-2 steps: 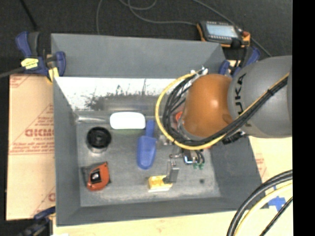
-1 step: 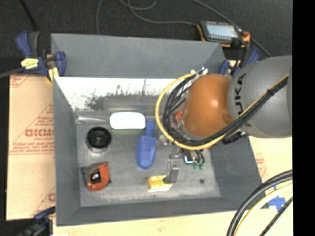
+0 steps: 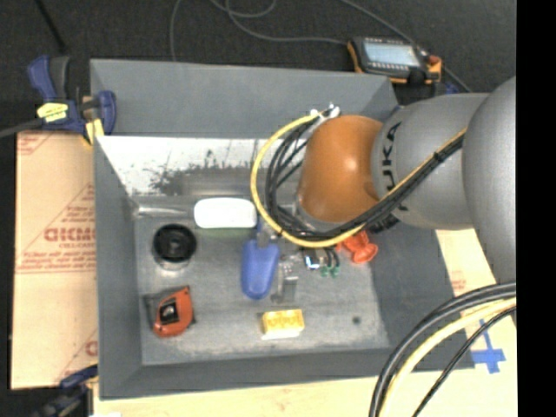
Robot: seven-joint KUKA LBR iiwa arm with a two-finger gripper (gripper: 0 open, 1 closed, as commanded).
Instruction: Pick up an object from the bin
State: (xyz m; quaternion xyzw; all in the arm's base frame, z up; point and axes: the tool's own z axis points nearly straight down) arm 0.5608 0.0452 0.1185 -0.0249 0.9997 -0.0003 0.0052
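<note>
In the middle of the grey bin (image 3: 117, 233), the gripper (image 3: 285, 278) hangs just beside a blue oblong object (image 3: 257, 269), a small yellow block (image 3: 282, 321) nearby; whether it is spread or pressed together cannot be told.

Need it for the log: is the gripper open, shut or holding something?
Gripper: cannot be told. It is down in the bin, beside the blue oblong thing.

Dim, even light w/ soft shadows on bin (image 3: 352, 321) floor.
</note>
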